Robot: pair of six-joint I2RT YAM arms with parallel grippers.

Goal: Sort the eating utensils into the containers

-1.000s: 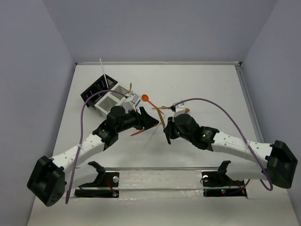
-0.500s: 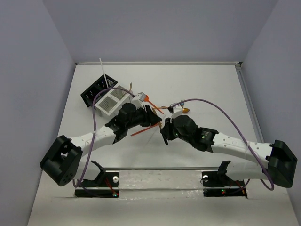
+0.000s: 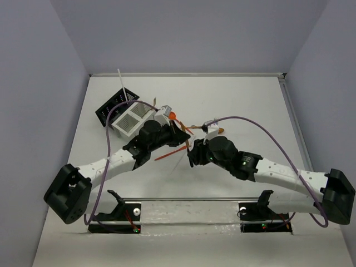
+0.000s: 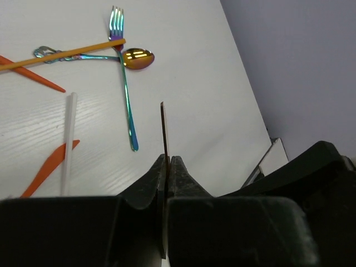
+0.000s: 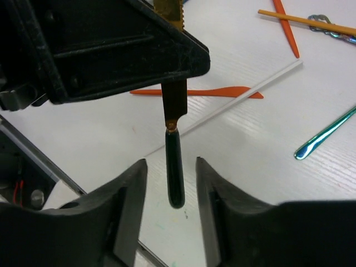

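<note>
A knife with a gold blade [image 5: 173, 100] and a dark green handle [image 5: 176, 172] hangs above the table between the two arms. My left gripper [image 4: 168, 161] is shut on the blade, which shows edge-on [image 4: 164, 130] past its fingertips. My right gripper [image 5: 171, 162] is open, its fingers on either side of the handle without touching it. In the top view the two grippers [image 3: 185, 141] [image 3: 192, 152] meet at mid-table. The black container [image 3: 111, 105] and the white container [image 3: 130, 118] stand at the back left, behind the left arm.
Loose on the table lie a teal fork [image 4: 127, 94], a gold spoon [image 4: 138, 58], an orange-gold stick [image 4: 61, 53], a white stick [image 4: 68, 139] and an orange knife [image 5: 206, 92]. A white stick [image 3: 121, 83] stands up out of the black container.
My left arm swung right to the knife and its gripper shut on the blade. My right gripper, which held the handle, has opened and let go.
</note>
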